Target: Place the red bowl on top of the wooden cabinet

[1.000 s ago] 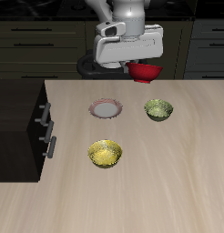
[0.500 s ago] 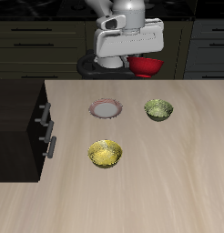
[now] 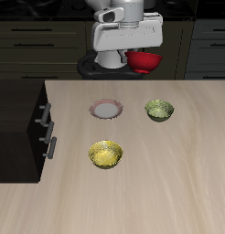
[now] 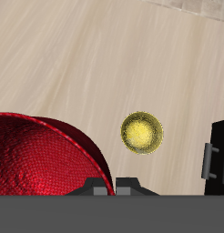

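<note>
Higher than a second ago, our gripper (image 3: pixel 142 57) carries the red bowl (image 3: pixel 145 61), fingers clamped on it, far from the wooden cabinet (image 3: pixel 18 128); only the exterior view shows the olive-green bowl (image 3: pixel 159 110).

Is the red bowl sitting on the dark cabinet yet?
No, the red bowl hangs high beside the arm, away from the wooden cabinet.

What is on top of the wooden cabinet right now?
Nothing shows on the wooden cabinet: the visible part of its dark top is bare, though it runs off the picture's edge. The red bowl hangs high in the gripper, away from the cabinet.
</note>
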